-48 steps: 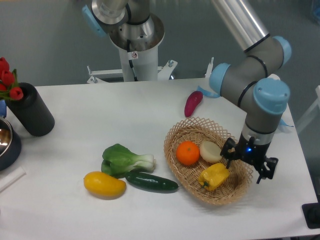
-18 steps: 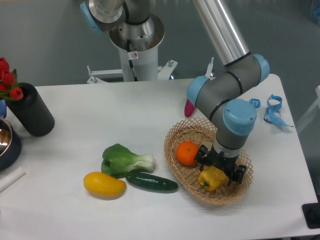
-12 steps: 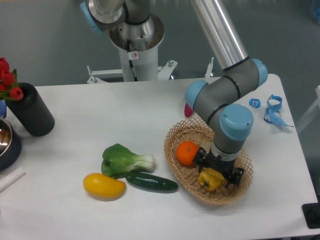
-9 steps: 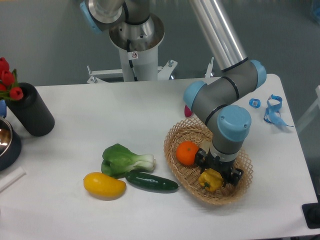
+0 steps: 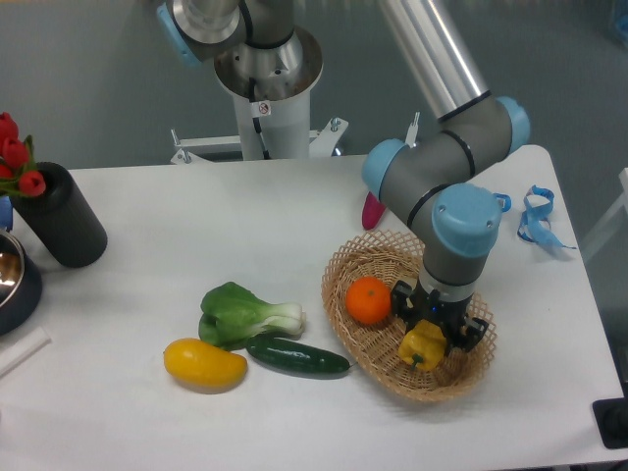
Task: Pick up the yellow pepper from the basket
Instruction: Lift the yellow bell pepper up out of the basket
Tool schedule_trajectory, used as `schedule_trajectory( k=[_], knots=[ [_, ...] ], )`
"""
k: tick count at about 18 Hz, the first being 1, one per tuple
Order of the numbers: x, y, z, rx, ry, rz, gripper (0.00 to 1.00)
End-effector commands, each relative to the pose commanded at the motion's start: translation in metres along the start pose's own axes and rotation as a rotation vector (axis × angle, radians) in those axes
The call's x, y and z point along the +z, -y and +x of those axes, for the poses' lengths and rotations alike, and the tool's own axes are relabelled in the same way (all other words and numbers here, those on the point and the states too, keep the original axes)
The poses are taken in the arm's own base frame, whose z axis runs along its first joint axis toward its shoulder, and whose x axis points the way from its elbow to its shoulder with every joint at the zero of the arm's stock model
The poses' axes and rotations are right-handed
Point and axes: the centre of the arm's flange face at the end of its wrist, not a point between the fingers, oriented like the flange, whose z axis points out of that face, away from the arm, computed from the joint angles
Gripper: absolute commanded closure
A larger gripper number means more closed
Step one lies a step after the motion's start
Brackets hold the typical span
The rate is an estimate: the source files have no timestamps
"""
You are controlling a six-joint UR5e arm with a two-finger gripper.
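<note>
One fixed camera only; no second view to compare. It sits in front of my table (image 5: 196, 226), raised, looking down and across toward my base column (image 5: 267, 83), which stands at the far edge, top centre. Moderately close: the table fills nearly the whole width, near edge cut at the bottom. The basket (image 5: 345, 265) lies right of centre, nearer the camera than the column. Black cylinder (image 5: 61, 216) sits far left of the basket, by the frame's edge. My upper arm leaves the top of the frame.
</note>
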Motion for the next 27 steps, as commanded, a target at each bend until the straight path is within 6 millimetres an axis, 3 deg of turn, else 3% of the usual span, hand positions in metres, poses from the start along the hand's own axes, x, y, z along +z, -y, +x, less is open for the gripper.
schedule_trajectory(
  k=[4,8,13,27],
  knots=[
    [-0.049,-0.022,-0.026,-0.046,0.012,-0.001,0.67],
    [-0.073,-0.047,-0.040,-0.081,0.037,-0.001,0.67],
    [-0.080,-0.091,-0.061,-0.117,0.044,-0.010,0.67],
    [-0.095,-0.126,-0.076,-0.028,0.065,-0.018,0.64]
  ],
)
